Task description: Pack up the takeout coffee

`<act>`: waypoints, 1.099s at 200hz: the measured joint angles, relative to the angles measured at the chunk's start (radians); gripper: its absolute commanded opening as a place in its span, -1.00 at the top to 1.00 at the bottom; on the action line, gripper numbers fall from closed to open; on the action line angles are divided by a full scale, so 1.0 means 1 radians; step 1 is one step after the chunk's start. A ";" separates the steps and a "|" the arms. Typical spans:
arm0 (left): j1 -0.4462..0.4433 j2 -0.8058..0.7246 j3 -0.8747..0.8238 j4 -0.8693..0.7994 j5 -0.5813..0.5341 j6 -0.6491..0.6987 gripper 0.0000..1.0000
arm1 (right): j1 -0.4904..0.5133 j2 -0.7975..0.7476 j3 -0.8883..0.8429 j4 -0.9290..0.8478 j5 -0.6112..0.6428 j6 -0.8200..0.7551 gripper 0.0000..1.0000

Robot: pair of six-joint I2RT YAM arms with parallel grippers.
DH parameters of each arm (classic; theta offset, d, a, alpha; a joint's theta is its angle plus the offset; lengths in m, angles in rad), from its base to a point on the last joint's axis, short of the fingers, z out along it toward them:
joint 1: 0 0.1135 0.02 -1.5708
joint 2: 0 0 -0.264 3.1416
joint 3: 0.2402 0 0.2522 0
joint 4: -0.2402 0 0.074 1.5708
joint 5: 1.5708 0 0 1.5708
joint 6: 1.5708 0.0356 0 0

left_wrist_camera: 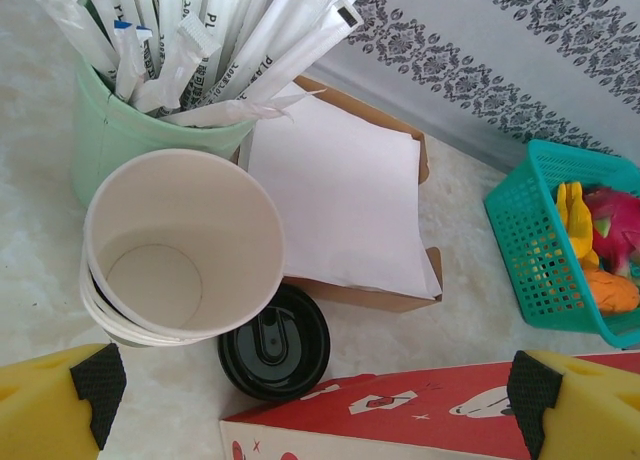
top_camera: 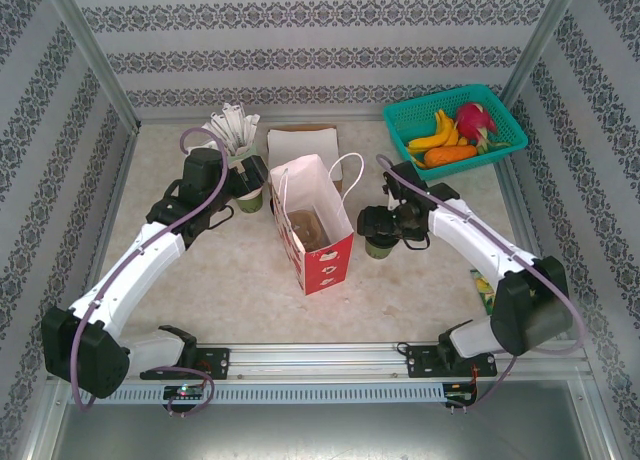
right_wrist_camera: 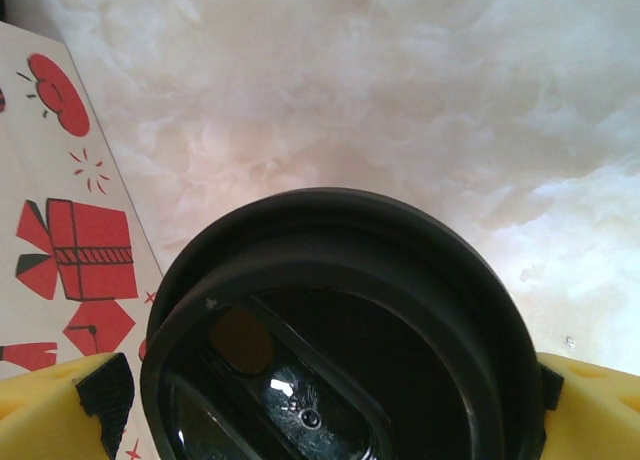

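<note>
While the released right fingers [right_wrist_camera: 50, 415] flank the takeout coffee [right_wrist_camera: 340, 330], its lid [right_wrist_camera: 430, 270] hiding all beneath, the left fingers [left_wrist_camera: 45, 405] gape, edge-cropped.

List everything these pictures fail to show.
- Right wrist: takeout coffee cup wall, hidden beneath its own lid; lid cut by the bottom edge.
- Top external: paper bag contents, too dim and small.
- Left wrist: whatever sits under the black lid, partly behind the cup stack.
</note>
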 measured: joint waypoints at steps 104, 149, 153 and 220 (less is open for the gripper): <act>0.000 0.008 0.000 0.000 0.000 0.005 -0.99 | 0.039 0.176 0.207 -0.239 0.050 -0.009 -0.96; 0.000 0.008 0.000 -0.001 0.000 0.020 -0.99 | 0.049 0.230 0.239 -0.286 0.055 -0.024 -0.96; 0.000 0.008 0.000 -0.001 0.000 0.021 -0.99 | 0.049 0.232 0.240 -0.288 0.056 -0.024 -0.96; 0.000 0.008 0.000 -0.001 0.000 0.027 -0.99 | 0.049 0.264 0.268 -0.313 0.068 -0.027 -0.96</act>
